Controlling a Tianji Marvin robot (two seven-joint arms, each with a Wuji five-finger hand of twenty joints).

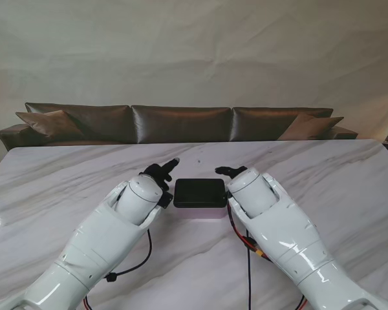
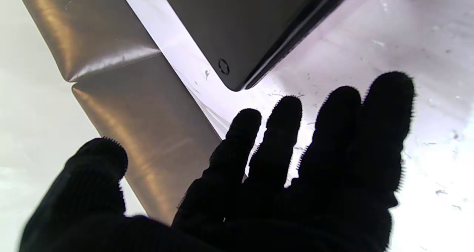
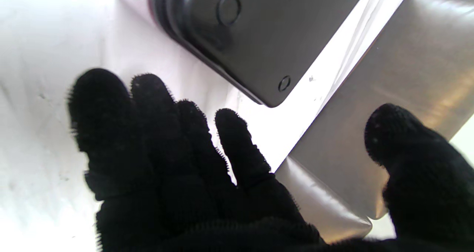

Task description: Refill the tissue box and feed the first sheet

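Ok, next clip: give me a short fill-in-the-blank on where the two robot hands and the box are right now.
1. The tissue box lies on the marble table ___ the two robot hands.
2. The left robot hand holds ___; its fingers are spread.
3. The side of the box that faces up is ___ in colour.
4. The right robot hand is ___, not closed on anything.

Missing words: between; nothing; black; open

left hand [image 1: 160,173]: mostly hidden behind own wrist in stand view
right hand [image 1: 231,172]: same, only fingertips show
box [image 1: 200,194]: cut off by edge in both wrist views; opening not visible
sofa [image 1: 181,123]: lower part cut off by table edge
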